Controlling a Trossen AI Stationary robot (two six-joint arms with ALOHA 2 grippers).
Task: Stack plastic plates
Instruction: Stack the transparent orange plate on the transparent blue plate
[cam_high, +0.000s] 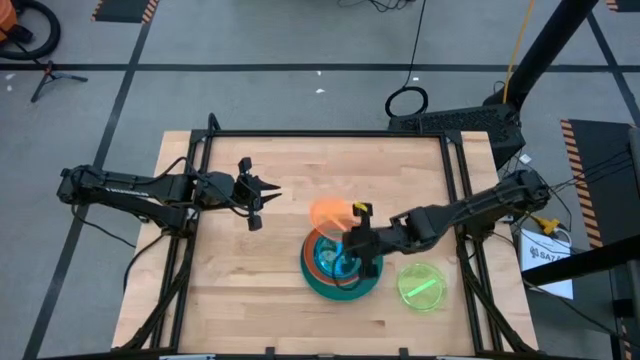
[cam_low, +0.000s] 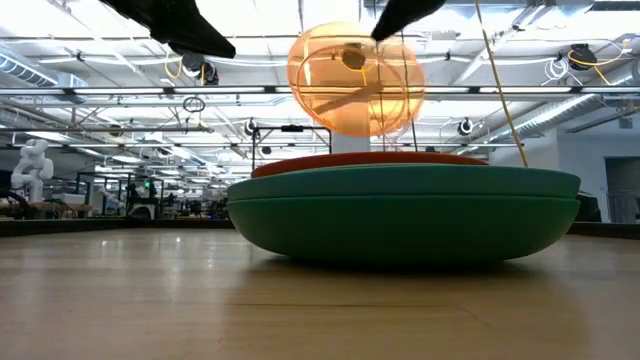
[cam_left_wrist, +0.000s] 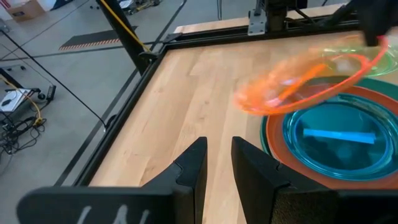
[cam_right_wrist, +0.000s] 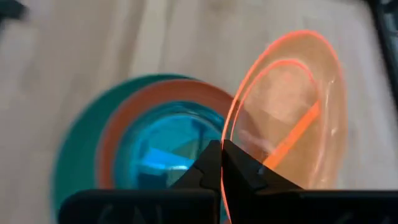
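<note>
A stack of plates (cam_high: 340, 268) rests on the table: dark green and teal large ones at the bottom (cam_low: 400, 215), a red-orange one, and a translucent blue one (cam_left_wrist: 339, 137) on top. My right gripper (cam_high: 358, 236) is shut on a translucent orange plate (cam_high: 328, 213), which it holds in the air over the stack's far-left side. A lime plate (cam_high: 422, 285) lies flat on the table to the right of the stack. My left gripper (cam_high: 262, 193) hovers open left of the stack, touching nothing. My right gripper pinches the orange plate's rim (cam_right_wrist: 229, 134) between its two fingers, which come from the table's right side and slant downward. The plate is lifted clear and stands steeply tilted, almost on edge, reaching out beyond the fingertips above the stack (cam_low: 355, 80).
Bare wood lies left of and beyond the stack (cam_left_wrist: 186, 99). The table's black frame rails (cam_high: 330, 133) run along its edges. The lime plate sits close under the right arm.
</note>
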